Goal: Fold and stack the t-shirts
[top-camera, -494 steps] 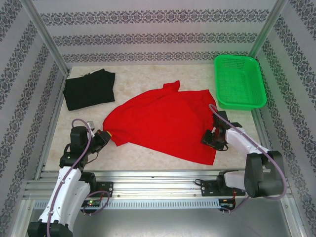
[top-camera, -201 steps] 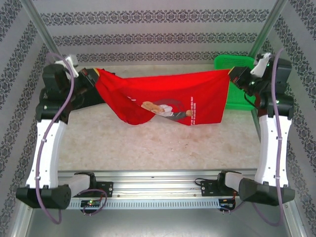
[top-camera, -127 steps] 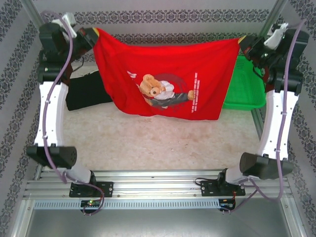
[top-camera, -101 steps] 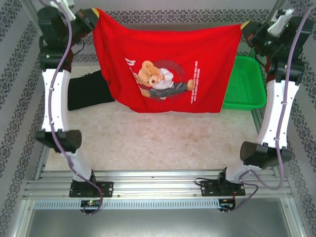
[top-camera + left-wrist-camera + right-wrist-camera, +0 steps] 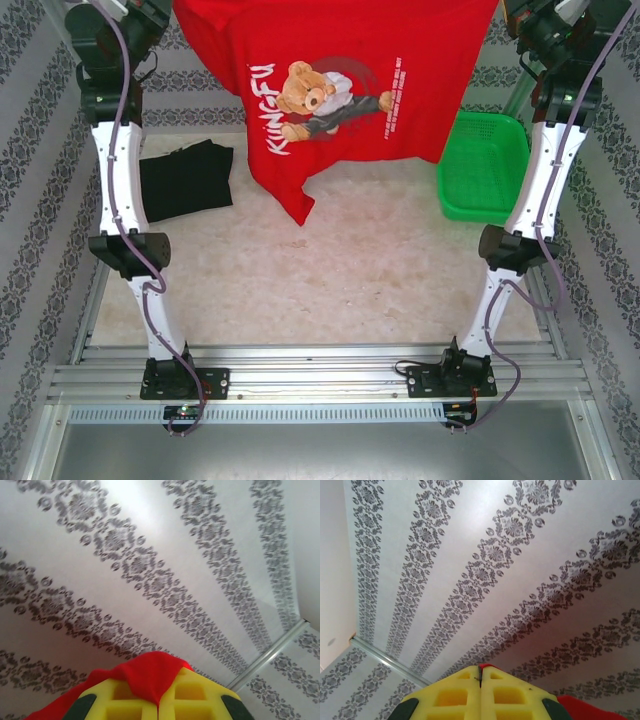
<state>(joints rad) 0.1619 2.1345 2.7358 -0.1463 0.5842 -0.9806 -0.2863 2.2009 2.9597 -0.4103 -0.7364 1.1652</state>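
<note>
Top external: both arms stand raised high, left arm (image 5: 118, 170) and right arm (image 5: 545, 170), wrists at the top edge of the frame. The red t-shirt (image 5: 400, 110) hangs spread between them, print side to the camera: brown teddy bear and white "KUNGFU" lettering. Its lower left part droops to a point over the table (image 5: 360, 280); contact with the table cannot be told. The black t-shirt (image 5: 185, 180) lies folded on the far left of the table, just beside the left arm. The green mesh basket (image 5: 485, 170) sits at the far right, by the shirt's right hem.

Left wrist: the left gripper (image 5: 157, 700) has its yellow fingers (image 5: 117, 695) pressed together, with a fold of red cloth pinched between them and bulging over the tips. Patterned wall (image 5: 150, 580) behind.

Right wrist: the right gripper (image 5: 480, 690) is closed, jaws meeting at a thin seam. A sliver of red cloth shows at the tips, and more red at the lower right.
</note>
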